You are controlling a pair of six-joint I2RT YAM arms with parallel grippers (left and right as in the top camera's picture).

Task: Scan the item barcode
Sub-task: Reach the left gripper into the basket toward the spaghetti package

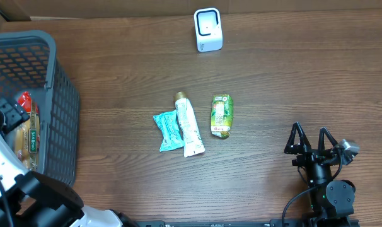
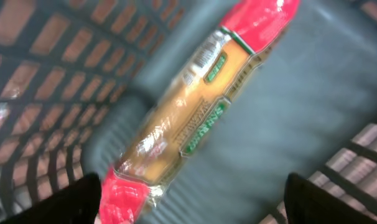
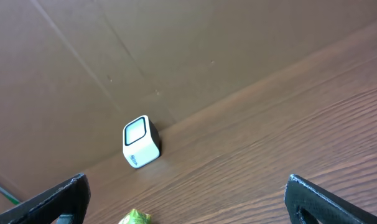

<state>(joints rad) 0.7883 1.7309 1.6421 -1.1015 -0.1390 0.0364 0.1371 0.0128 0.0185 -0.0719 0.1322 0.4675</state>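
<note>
A: Which step is in hand now?

B: The picking, I think. The left hand (image 2: 198,202) hangs inside the basket (image 1: 52,63), over the packet with red ends (image 2: 195,106). Its fingers stand wide apart and grip nothing.

A: And the right hand?

B: The right hand (image 1: 309,128) is open and empty too. It is above the counter (image 1: 273,75), well apart from the scanner (image 1: 208,29).

A: What does the next move call for?

B: In my judgement, the left hand must go down until its fingers are on both sides of the packet, then close. The view is blurred, so I cannot tell where the barcode is. Once lifted, the packet must be turned toward the scanner.
</note>
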